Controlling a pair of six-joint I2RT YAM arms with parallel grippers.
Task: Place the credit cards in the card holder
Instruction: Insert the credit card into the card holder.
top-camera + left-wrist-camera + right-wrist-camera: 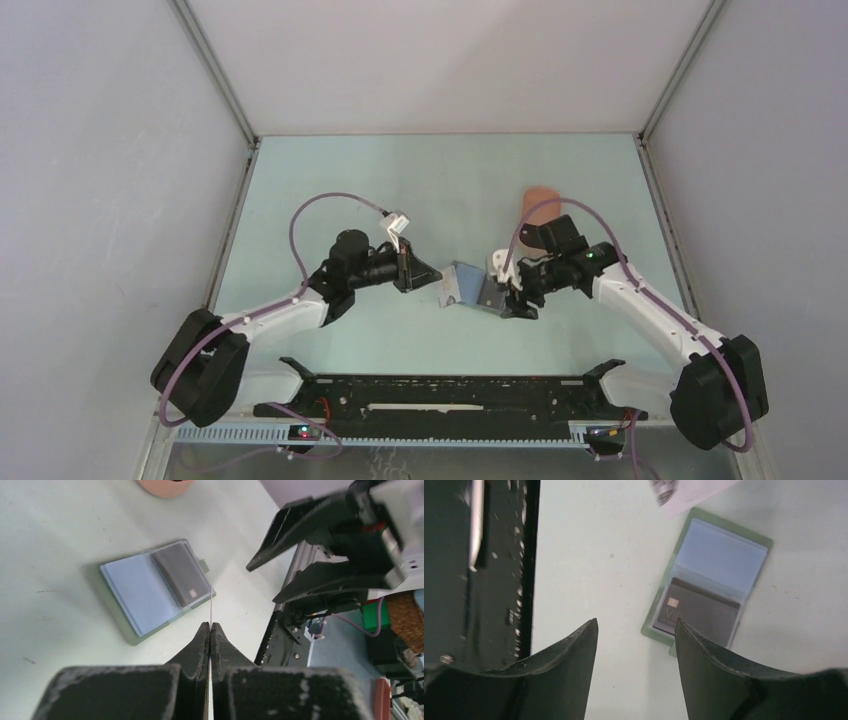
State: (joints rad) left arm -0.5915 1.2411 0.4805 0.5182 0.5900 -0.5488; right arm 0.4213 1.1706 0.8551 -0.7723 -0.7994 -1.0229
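On the left, we see the left gripper low over the pale green table. Its two fingers are pressed tight together. A thin pale card is pinched between them. In the left wrist view the card is turned edge-on, so it looks like just a thin line sticking out past the tips. In the right wrist view the same card is a pale shape with a dark mark on it, and it sits over one corner of the card holder. We cannot tell if the card touches the holder. The card holder lies open and flat on the table, in the middle between the two grippers. It has a grey-green edge. The half nearer the left gripper has a light blue see-through pocket. The half nearer the right gripper has a dark card in it, with a small pale square near one end. Next comes the right gripper. Its two fingers are spread wide apart and there is nothing between them. It hangs just beside the holder, on the dark card's side. Farther back on the right, behind the right arm, a pink pot sits on the table, well apart from the holder.
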